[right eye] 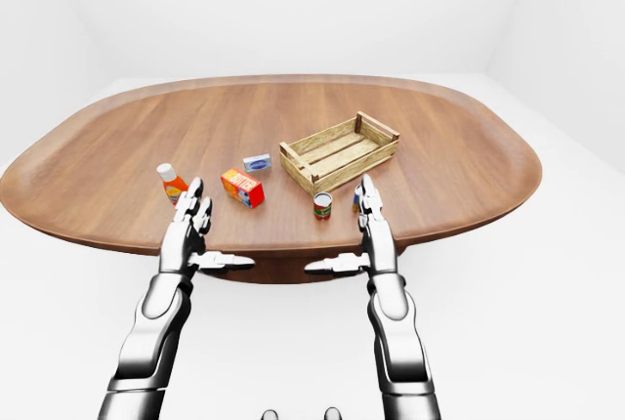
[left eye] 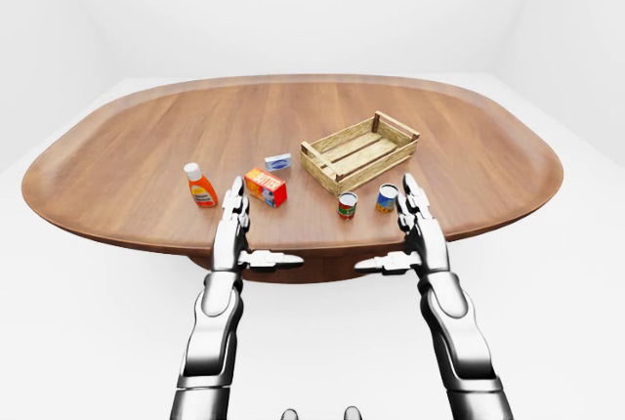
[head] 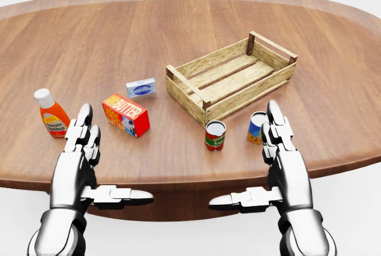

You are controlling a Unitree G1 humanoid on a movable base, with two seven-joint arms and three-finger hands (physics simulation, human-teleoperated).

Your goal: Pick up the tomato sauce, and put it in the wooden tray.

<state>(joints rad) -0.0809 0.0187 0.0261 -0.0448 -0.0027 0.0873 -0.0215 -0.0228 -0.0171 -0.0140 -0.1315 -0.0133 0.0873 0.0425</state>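
The tomato sauce can (head: 215, 135), small with a red and green label, stands upright on the wooden table (head: 178, 41), just below the near corner of the wooden tray (head: 231, 77). The slatted tray holds nothing. In the head view my right hand (head: 247, 158) hovers open to the can's right, its fingers (head: 275, 126) covering part of a blue-and-yellow can (head: 257, 126). At lower left my left hand (head: 110, 158) is open, fingers straight and thumb out, beside an orange ketchup bottle (head: 51, 115). Neither hand touches anything.
A red butter box (head: 125, 114) and a small blue-and-white box (head: 141, 87) lie left of the tray. The table's rounded near edge (head: 178, 181) runs under both hands. White floor surrounds the table in the eye views.
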